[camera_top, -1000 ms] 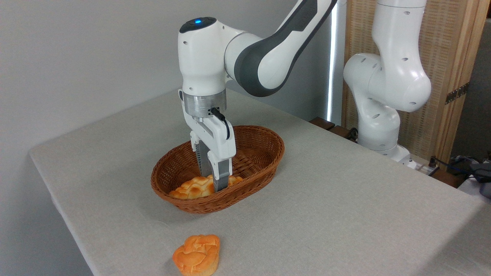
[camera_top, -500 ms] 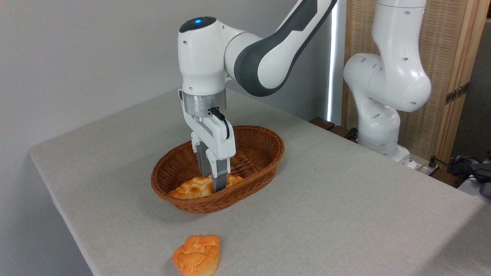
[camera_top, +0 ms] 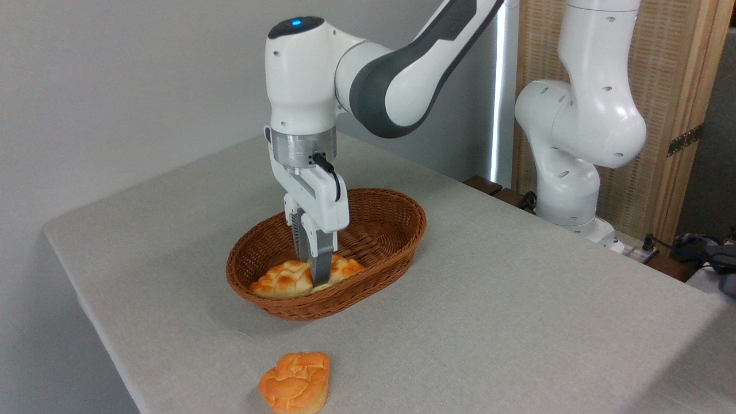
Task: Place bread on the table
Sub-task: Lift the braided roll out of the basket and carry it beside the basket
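Bread [camera_top: 282, 280] — a long braided loaf, pale cream with golden-brown toasted bumps — lies inside the brown oval wicker basket [camera_top: 391, 230], toward its near-left end, with one pointed end close to the left rim and the other aimed toward the basket's middle. Its long axis runs roughly left to right and slightly away from the camera, along the basket's length.

The white two-finger gripper [camera_top: 319, 276] of the white and grey Panda arm [camera_top: 368, 75] hangs vertically over the loaf at about mid-length, the fingers crossing the long axis rather than lying along it. The near grey finger [camera_top: 322, 264] covers the loaf's middle; the far finger is mostly hidden behind it. The fingers appear drawn in against the loaf's sides, so the gripper is judged to be clamped on the bread, though the contact itself is partly concealed.

The loaf appears to rest still on the basket floor, which suggests the lift has not yet begun. The coming move is judged to be a straight rise clear of the rim, then a carry to the light grey-beige cloth-covered tabletop [camera_top: 517, 322]. A small round orange bun [camera_top: 295, 383] rests on the tabletop near the front edge — well apart from the basket.
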